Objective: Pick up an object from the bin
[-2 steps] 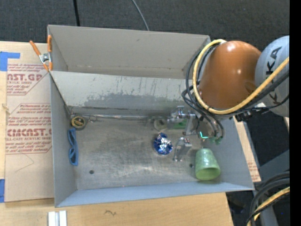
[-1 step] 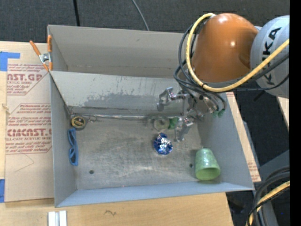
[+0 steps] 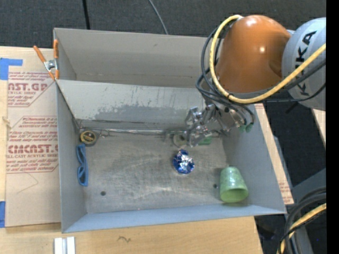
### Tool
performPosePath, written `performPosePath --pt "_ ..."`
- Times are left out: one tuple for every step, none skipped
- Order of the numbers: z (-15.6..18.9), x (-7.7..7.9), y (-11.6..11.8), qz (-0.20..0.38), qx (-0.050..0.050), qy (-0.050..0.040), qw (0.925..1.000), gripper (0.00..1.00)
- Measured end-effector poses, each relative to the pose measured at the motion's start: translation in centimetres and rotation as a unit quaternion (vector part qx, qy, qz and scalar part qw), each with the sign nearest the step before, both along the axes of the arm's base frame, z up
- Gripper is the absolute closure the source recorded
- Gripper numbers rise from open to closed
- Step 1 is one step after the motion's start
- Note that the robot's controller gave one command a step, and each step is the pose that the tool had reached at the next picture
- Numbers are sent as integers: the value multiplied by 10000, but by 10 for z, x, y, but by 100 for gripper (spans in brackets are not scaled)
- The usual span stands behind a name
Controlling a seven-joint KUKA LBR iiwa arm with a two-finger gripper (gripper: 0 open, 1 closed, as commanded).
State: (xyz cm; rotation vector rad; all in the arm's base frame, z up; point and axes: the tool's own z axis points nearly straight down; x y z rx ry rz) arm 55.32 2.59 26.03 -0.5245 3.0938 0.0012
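Single arm in from the right, and my hand (image 3: pixel 197 135) sits low in the bin (image 3: pixel 132 57), on the floor just off the foot of the far wall, right of the middle. I cannot tell whether the hand is spread or pressed together; it's a tangle of metal from this angle, and I see nothing clearly pinched in it. The nearest thing is a small crumpled ball (image 3: pixel 183 162), blue and white. It lies near the hand but apart from it, toward the bin's near edge and a touch toward the left wall. It's roundish, so no long axis to line up with; my guess is any grasp angle does, and the move needed is a short shift toward the near edge, then down. A thin metal rod (image 3: pixel 132 132) runs along the foot of the far wall, its long axis parallel to that wall, ending close to the hand, with a brass-coloured round end (image 3: pixel 87 137) by the left wall. A green cup (image 3: pixel 232 184) lies tipped in the near right corner, and a blue strip-like thing (image 3: pixel 81 164) lies along the left wall. Writing: black letters on the white arm (image 3: pixel 310 41) to the right of the orange cover (image 3: pixel 249 52), partly cut off, likely KUKA. No labels readable on the bin's things.
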Motion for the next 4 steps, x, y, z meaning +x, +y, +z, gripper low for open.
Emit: performPosePath --pt "0 0 0 0 0 1 10000 0" --pt "-191 21 -41 316 7 -19 9995 0" --pt "-187 21 -41 325 -1 -7 9995 100" --pt "-15 4 -122 3329 -26 -18 9430 100"
